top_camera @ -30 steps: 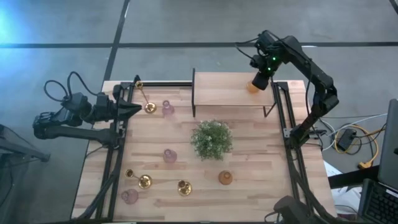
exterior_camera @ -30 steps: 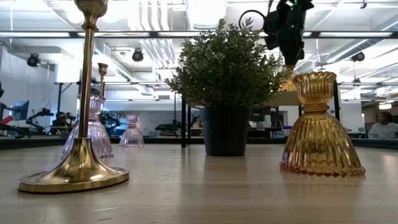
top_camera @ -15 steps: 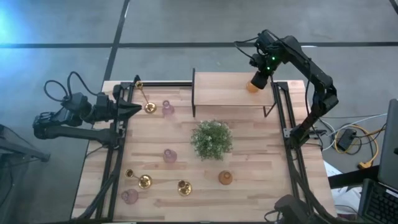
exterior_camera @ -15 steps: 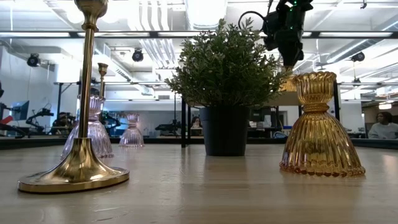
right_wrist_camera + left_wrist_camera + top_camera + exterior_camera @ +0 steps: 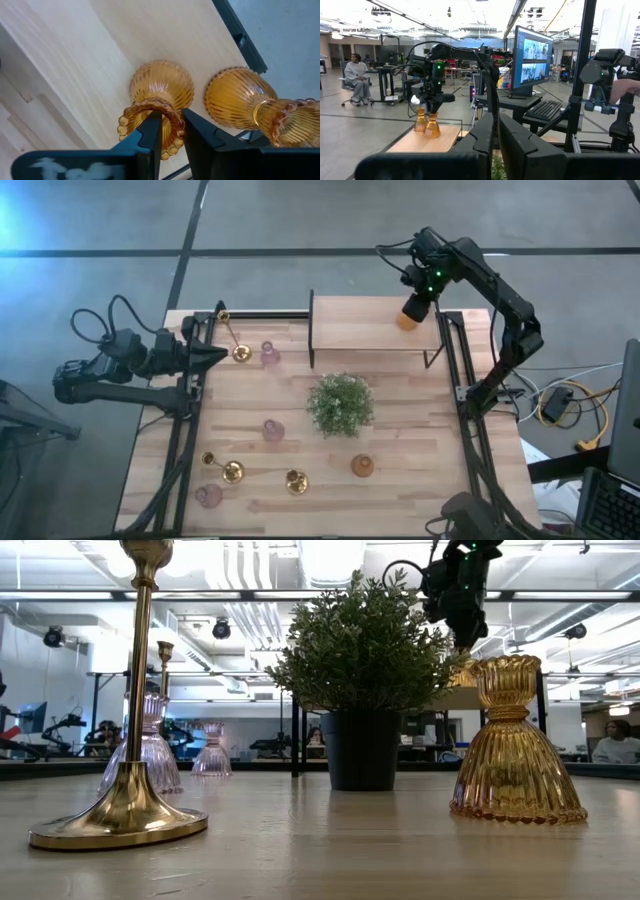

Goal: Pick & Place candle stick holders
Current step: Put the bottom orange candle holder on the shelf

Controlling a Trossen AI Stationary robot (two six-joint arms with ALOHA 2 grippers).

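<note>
Two amber glass holders (image 5: pixel 161 92) (image 5: pixel 240 100) stand on their wide bases on the raised wooden shelf (image 5: pixel 360 325) at the table's far right. My right gripper (image 5: pixel 172 137) points down over the first one, slightly open, with that holder's beaded rim between its fingers. On the table below stand a third amber holder (image 5: pixel 362 466), three pink ones (image 5: pixel 269 355) (image 5: pixel 273 430) (image 5: pixel 208 496) and three brass ones (image 5: pixel 235 350) (image 5: pixel 230 470) (image 5: pixel 295 480). My left gripper (image 5: pixel 215 352) waits shut at the table's left edge. My right gripper comes from above, one finger (image 5: pixel 152 132) over the cup's hollow and the other (image 5: pixel 197 137) outside the beaded rim (image 5: pixel 172 127). Whether either finger touches the glass, I cannot tell. The holder stands upright on the shelf.
A bushy green plant (image 5: pixel 341 403) in a dark pot stands mid-table in front of the shelf. Black frame rails (image 5: pixel 470 400) run along the table's left and right sides. A person sits in the room beyond (image 5: pixel 357 75).
</note>
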